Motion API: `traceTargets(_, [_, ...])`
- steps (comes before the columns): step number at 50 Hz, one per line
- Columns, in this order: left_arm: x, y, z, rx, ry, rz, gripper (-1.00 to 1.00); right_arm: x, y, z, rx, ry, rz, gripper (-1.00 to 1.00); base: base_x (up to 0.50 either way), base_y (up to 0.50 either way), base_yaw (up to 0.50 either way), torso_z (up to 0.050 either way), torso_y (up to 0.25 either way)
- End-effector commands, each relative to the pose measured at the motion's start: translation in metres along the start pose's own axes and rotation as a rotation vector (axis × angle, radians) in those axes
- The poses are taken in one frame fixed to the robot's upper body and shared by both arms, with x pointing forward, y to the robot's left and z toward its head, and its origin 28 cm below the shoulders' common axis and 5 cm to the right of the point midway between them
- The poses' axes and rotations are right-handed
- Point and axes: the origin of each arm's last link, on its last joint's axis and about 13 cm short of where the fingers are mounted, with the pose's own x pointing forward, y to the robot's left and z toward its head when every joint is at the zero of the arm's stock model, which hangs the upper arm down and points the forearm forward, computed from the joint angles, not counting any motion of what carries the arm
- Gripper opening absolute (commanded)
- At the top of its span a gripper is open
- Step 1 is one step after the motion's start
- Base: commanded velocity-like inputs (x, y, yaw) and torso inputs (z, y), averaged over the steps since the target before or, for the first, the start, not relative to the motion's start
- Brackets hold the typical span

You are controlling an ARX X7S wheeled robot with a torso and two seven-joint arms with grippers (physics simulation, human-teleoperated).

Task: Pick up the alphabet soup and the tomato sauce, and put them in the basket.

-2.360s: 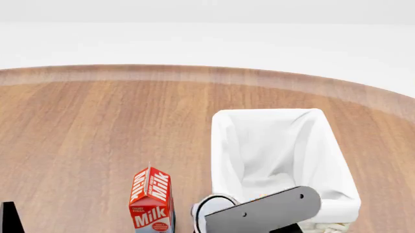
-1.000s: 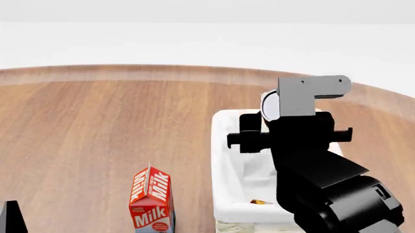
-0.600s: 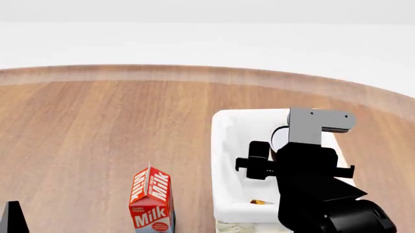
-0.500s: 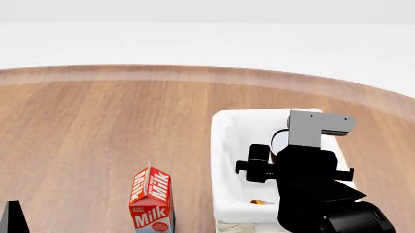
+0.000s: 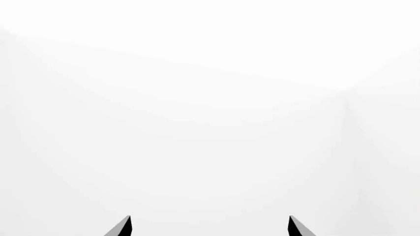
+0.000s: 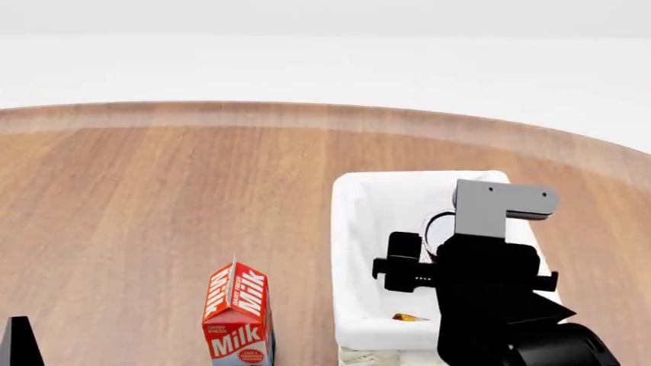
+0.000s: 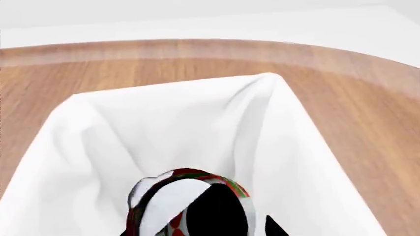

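Observation:
The tomato sauce [image 7: 187,196], a red-and-green can, is held in my right gripper [image 7: 196,228], which is shut on it. The can hangs inside the basket [image 7: 282,113], between its white cloth walls. In the head view my right gripper [image 6: 440,229] and its dark arm stand over the middle of the basket [image 6: 351,229], with the can's pale lid [image 6: 437,226] showing. A small orange-yellow patch [image 6: 405,316] lies by the basket's near wall; the alphabet soup is otherwise hidden. My left gripper [image 5: 210,228] is open with nothing between its fingertips, facing blank white.
A red milk carton [image 6: 237,316] stands on the round wooden table [image 6: 152,198] just left of the basket's near end. A dark tip of my left arm [image 6: 15,343] shows at the lower left corner. The table's far edge curves behind the basket.
My right arm came up from beside the milk carton, swung over the basket's far end, then sank toward the basket's middle with the can.

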Motion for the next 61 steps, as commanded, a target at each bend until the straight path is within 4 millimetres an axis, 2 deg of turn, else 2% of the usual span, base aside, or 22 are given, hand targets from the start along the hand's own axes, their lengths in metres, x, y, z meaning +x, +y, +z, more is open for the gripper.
traceTargets(1, [-0.001, 0.0, -0.002, -0.001, 0.002, -0.002, 1.0, 0.001, -0.001, 0.004, -0.022, -0.027, 0.0, 1.0, 0.0, 0.0, 0.0, 0.0, 0.0])
traceTargets(8, [0.0, 0.0, -0.001, -0.001, 0.004, 0.001, 1.0, -0.001, 0.0, 0.006, -0.023, -0.039, 0.008, 1.0, 0.0, 0.0, 0.0, 0.0, 0.0])
traceTargets(14, [-0.001, 0.0, 0.0, -0.002, 0.003, -0.002, 1.0, -0.005, 0.001, 0.016, -0.048, -0.097, 0.016, 1.0, 0.0, 0.0, 0.0, 0.0, 0.0])
traceTargets(18, [0.0, 0.0, 0.001, -0.003, 0.002, 0.001, 1.0, -0.009, 0.002, 0.029, -0.081, -0.166, 0.013, 1.0, 0.0, 0.0, 0.0, 0.0, 0.0])
traceTargets(28, [0.0, -0.001, 0.002, -0.002, 0.0, 0.0, 1.0, -0.035, 0.007, 0.08, -0.197, -0.534, -0.007, 1.0, 0.0, 0.0, 0.0, 0.0, 0.0])
traceTargets(37, [0.001, 0.0, 0.002, -0.003, -0.002, 0.0, 1.0, -0.055, 0.008, 0.106, -0.199, -0.723, -0.04, 1.0, 0.0, 0.0, 0.0, 0.0, 0.0])
traceTargets(39, [0.001, 0.0, 0.002, -0.003, -0.001, 0.0, 1.0, -0.057, 0.008, 0.108, -0.241, -0.747, -0.072, 1.0, 0.0, 0.0, 0.0, 0.0, 0.0])
traceTargets(45, [0.0, 0.0, 0.002, -0.004, 0.0, 0.001, 1.0, -0.073, 0.011, 0.115, -0.215, -0.85, -0.035, 1.0, 0.0, 0.0, 0.0, 0.0, 0.0])
traceTargets(61, [0.001, -0.001, 0.002, -0.004, -0.002, -0.001, 1.0, -0.115, 0.021, 0.12, -0.259, -1.103, 0.011, 1.0, 0.0, 0.0, 0.0, 0.0, 0.0])
